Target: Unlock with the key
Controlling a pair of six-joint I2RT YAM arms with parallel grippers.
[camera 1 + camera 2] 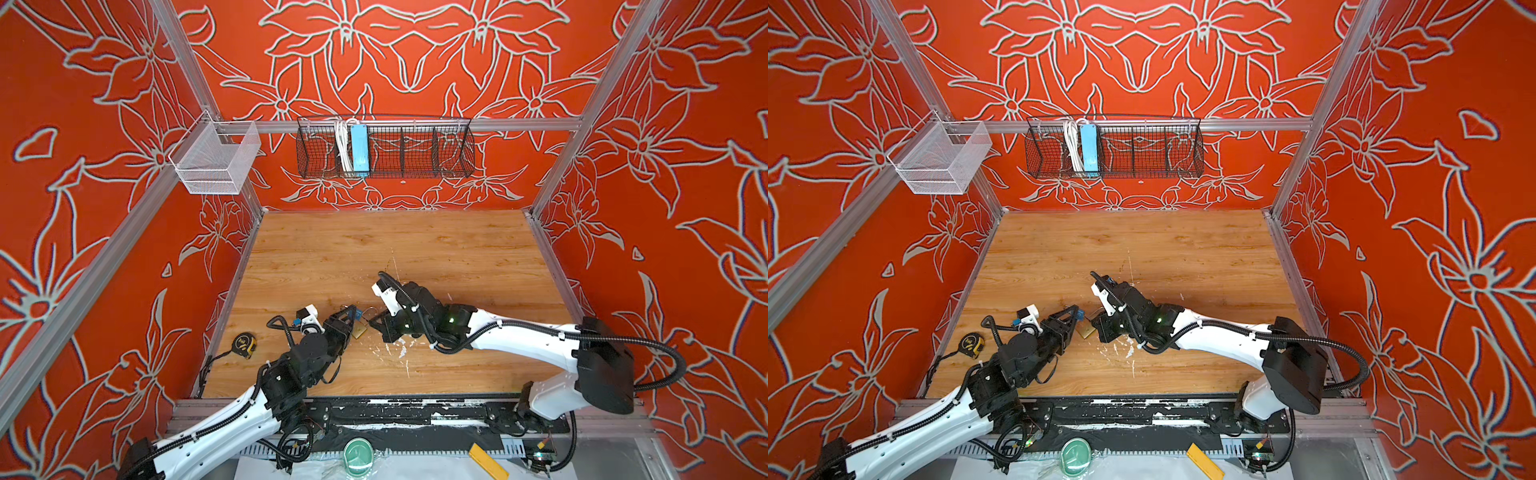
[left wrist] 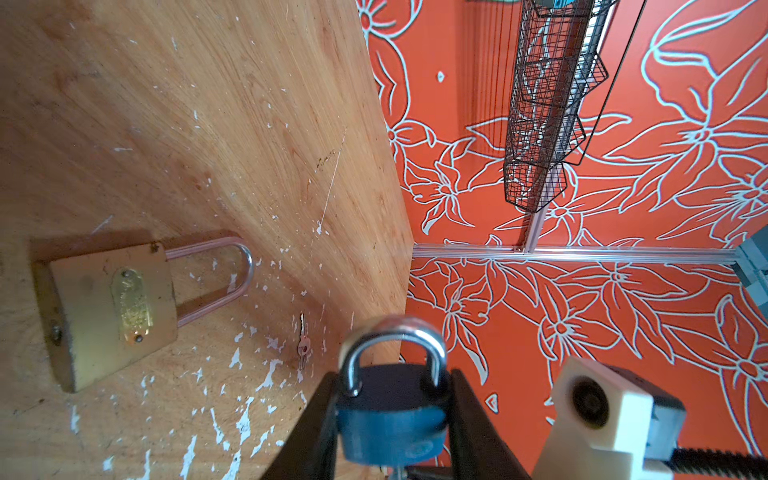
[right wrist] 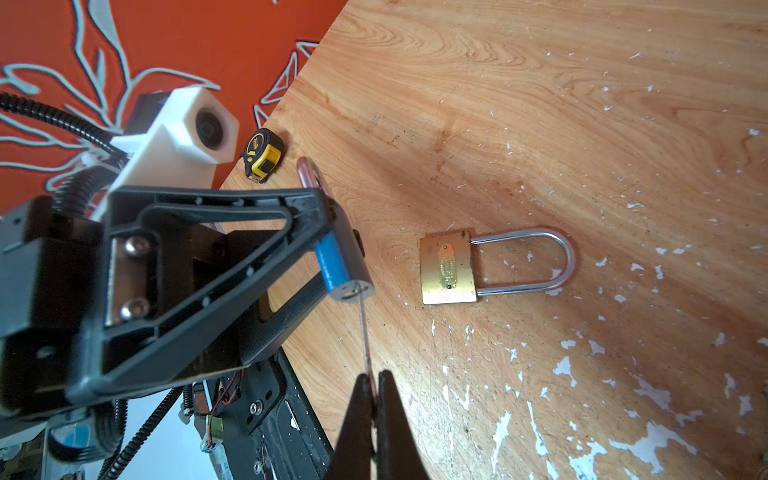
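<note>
My left gripper (image 2: 392,384) is shut on a blue padlock (image 2: 390,419) and holds it above the wooden table (image 1: 415,249), silver shackle pointing away from the wrist. I cannot tell whether the shackle is seated. In the right wrist view the padlock (image 3: 332,266) shows its keyhole end. A thin key (image 3: 364,328) runs from that keyhole straight back into my right gripper (image 3: 372,380), which is shut on the key's head. In both top views the two grippers meet tip to tip near the table's front left, left gripper (image 1: 349,316), right gripper (image 1: 374,323).
A brass padlock (image 3: 446,268) with a long shackle lies flat on the table just below the grippers, brass padlock (image 1: 359,331). A small loose key (image 2: 303,343) lies near it. A yellow tape measure (image 1: 244,344) sits at the left edge. Wire baskets (image 1: 384,147) hang on the back wall.
</note>
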